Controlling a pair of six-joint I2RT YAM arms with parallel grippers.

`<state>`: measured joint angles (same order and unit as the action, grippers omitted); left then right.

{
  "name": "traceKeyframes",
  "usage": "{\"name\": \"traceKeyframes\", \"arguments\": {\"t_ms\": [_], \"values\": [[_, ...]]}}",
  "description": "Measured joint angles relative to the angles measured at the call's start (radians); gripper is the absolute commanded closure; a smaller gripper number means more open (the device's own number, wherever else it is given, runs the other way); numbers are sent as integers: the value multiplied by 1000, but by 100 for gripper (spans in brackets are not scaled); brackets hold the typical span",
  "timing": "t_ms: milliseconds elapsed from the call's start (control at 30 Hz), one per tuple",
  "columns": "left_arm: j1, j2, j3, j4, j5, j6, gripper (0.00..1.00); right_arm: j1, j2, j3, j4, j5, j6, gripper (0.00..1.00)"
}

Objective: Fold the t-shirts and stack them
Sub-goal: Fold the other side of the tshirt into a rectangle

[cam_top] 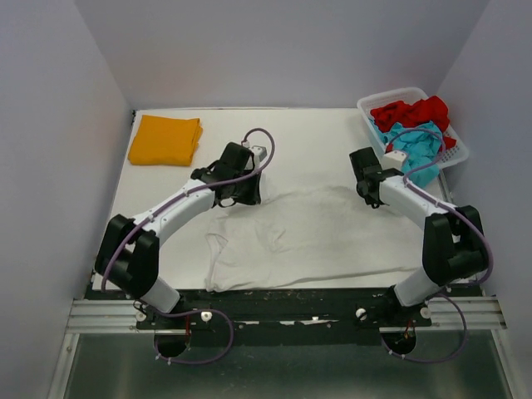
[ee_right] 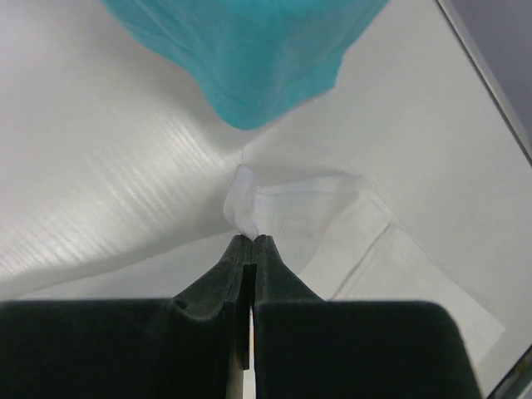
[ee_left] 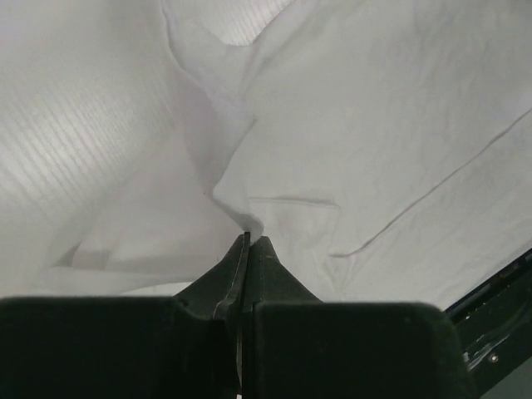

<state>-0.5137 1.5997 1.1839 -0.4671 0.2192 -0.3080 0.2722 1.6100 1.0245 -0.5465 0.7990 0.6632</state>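
Note:
A white t-shirt lies spread on the white table between the arms. My left gripper is shut on a pinch of its cloth at the shirt's far left part. My right gripper is shut on a corner of the same shirt at its far right. An orange-yellow t-shirt lies folded at the far left. Red and teal t-shirts lie crumpled in the basket; the teal one hangs over its edge.
A white lattice basket stands at the far right corner. Grey walls close in the table on three sides. A black rail runs along the near edge.

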Motion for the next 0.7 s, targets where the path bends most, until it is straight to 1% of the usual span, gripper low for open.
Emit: {"name": "traceKeyframes", "arguments": {"t_ms": [133,200,300,433,600,700], "values": [[-50,-145,-149,38,-51,-37,100,0,-85,-45,-40,0,18,99],[-71,-188,-196,41,-84,-61,100,0,-118,-60,-55,0,25,99],[-145,-264,-272,39,-171,-102,100,0,-150,-77,-77,2,35,98],[-223,-362,-339,29,-238,-156,100,0,-172,-85,-111,19,43,97],[-245,-496,-440,8,-322,-248,100,-1,-180,-85,-157,66,55,97],[-246,-545,-492,-6,-360,-301,100,-6,-180,-83,-185,100,58,97]]}}
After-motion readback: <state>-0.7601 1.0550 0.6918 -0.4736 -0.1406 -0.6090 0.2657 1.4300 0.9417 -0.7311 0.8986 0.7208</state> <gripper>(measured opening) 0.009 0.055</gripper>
